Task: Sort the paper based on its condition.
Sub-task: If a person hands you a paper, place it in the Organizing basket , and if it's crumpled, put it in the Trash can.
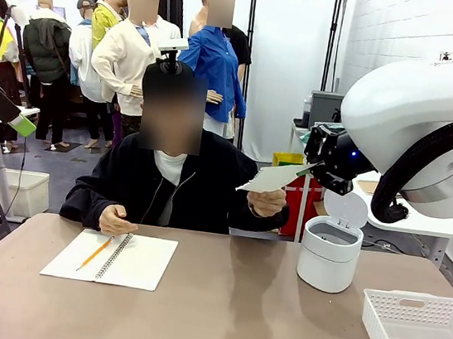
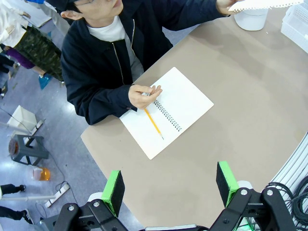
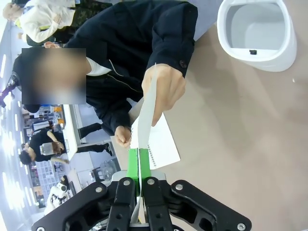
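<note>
**Sheet clamped at one corner, person holding the other end**

A brown table [image 1: 232, 321] is running across the front view, with a person in a dark jacket sitting at its far side. Dressed mannequins and a white curtain are standing behind.

- The paper [image 1: 274, 178] is hanging in the air above the table's far edge, between the person and the white bin [image 1: 329, 254]. It is one white sheet, fairly flat, with its ragged, hole-punched edge showing in the left wrist view [image 2: 262, 5].
- The person's raised hand [image 1: 268, 202] is pinching the sheet's lower edge.
- The right gripper [image 1: 304, 170] is reaching in from the right at the sheet's upper corner. In its own wrist view the green pads [image 3: 133, 166] are pressing together on the edge-on paper [image 3: 147, 110], clamping it.
- The left gripper [image 2: 171, 185] is hovering high over the table, with its fingers standing well apart and nothing between them.
- The person's resting hand [image 2: 143, 96] is lying on the top edge of an open spiral notebook [image 1: 135, 262]. A yellow pencil [image 1: 95, 253] is lying on its left page.
- The bin is standing with its lid flipped up.
- A white lattice basket [image 1: 379, 325] is sitting at the near right corner, with a small slip inside it.
</note>
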You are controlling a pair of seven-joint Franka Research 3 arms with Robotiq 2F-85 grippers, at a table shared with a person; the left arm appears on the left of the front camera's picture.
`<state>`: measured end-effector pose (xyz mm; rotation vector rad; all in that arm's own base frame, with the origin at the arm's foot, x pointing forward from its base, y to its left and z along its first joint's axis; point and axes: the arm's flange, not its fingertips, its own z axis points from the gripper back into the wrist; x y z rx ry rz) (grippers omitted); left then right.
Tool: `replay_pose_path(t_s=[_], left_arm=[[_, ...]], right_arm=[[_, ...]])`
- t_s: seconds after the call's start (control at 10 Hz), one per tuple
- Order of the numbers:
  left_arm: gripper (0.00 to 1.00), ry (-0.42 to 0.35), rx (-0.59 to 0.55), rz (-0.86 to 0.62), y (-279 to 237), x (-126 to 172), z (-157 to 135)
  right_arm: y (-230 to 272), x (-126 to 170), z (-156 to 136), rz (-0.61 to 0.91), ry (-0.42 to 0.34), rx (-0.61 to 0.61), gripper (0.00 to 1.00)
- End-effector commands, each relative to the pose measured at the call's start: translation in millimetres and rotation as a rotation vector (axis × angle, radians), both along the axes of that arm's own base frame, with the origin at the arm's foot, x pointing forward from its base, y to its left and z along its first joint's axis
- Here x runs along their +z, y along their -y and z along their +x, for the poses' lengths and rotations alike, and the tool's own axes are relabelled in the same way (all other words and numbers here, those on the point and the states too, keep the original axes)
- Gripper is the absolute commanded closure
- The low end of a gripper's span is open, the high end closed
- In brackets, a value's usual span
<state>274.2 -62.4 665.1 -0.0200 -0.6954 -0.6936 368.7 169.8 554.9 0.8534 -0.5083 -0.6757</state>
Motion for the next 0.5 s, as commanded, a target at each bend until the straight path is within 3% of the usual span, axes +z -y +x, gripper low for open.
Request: replay_pose_path(t_s=[0.0,0.4], left_arm=[[0.00,-0.009,-0.006,-0.002,-0.8,1.4,-1.0],[0.00,-0.009,-0.006,-0.002,-0.8,1.4,-1.0]], right_arm=[[-1.5,0.5,1.3,0.021,0.027,0.086,1.00],[7.3,14.7,-10.1,-0.041,-0.020,0.084,1.00]])
